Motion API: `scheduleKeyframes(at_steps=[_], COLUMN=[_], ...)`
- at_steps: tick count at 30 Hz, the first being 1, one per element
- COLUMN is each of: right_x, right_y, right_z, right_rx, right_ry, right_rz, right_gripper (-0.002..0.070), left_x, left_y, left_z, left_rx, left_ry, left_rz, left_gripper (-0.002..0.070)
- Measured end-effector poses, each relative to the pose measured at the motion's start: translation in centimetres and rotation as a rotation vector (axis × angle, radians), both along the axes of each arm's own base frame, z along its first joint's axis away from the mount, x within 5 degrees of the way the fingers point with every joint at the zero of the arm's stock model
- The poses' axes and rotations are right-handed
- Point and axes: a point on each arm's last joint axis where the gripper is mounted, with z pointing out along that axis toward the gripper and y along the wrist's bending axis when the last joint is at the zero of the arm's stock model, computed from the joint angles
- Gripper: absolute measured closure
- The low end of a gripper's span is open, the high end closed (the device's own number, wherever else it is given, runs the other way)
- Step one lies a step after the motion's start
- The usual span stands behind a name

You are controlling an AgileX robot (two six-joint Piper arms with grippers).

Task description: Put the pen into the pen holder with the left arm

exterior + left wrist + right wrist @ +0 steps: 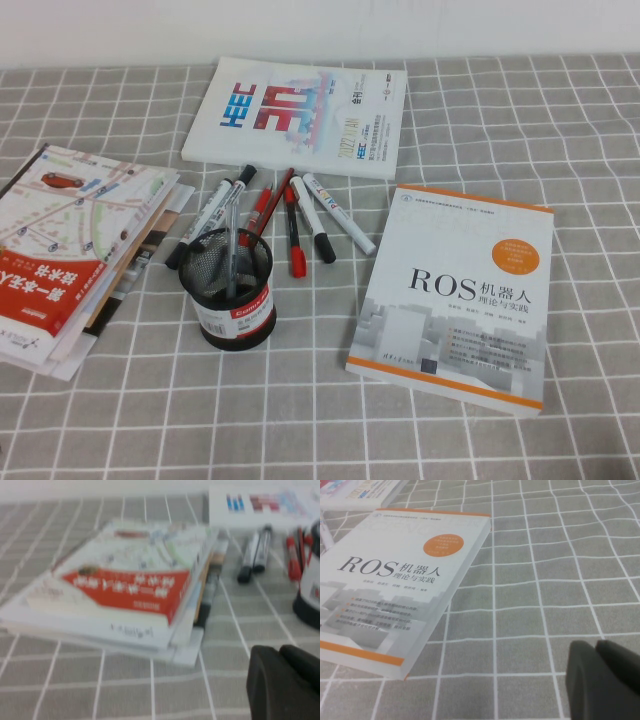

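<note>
The pen (231, 255) stands upright inside the pen holder (228, 290), so the placing looks done. The left claw (280, 652), fingers together and empty, hangs beside the book stack (125, 587); next is only parking. The right claw (597, 647) hovers near the ROS book (395, 580), apparently closed.

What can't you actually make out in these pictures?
Left gripper: by the book stack, cut off by left wrist view's edge.
Right gripper: beside the white book, cut off by right wrist view's edge.
Pen holder: blurred, edge-cut in left wrist view.
Pen: tip behind mesh, high view.
</note>
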Motion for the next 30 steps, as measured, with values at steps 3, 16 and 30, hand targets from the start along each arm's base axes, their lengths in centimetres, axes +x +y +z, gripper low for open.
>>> scheduleKeyframes(at_steps=[3, 16, 30], right_x=[0.0, 0.0, 0.0], right_y=[0.0, 0.0, 0.0], right_z=[0.0, 0.0, 0.0], right_rx=[0.0, 0.0, 0.0], right_ry=[0.0, 0.0, 0.0], right_rz=[0.0, 0.0, 0.0], right_gripper=[0.0691, 0.0691, 0.0691], left_x=[-0.12, -0.15, -0.15], left_y=[-0.02, -0.01, -0.01], left_z=[-0.41, -0.53, -0.53], left_rx=[0.01, 0.019, 0.019], left_ry=[0.046, 0.059, 0.059], left_rz=[-0.006, -0.006, -0.006], left_gripper=[0.0675, 0.0676, 0.0676])
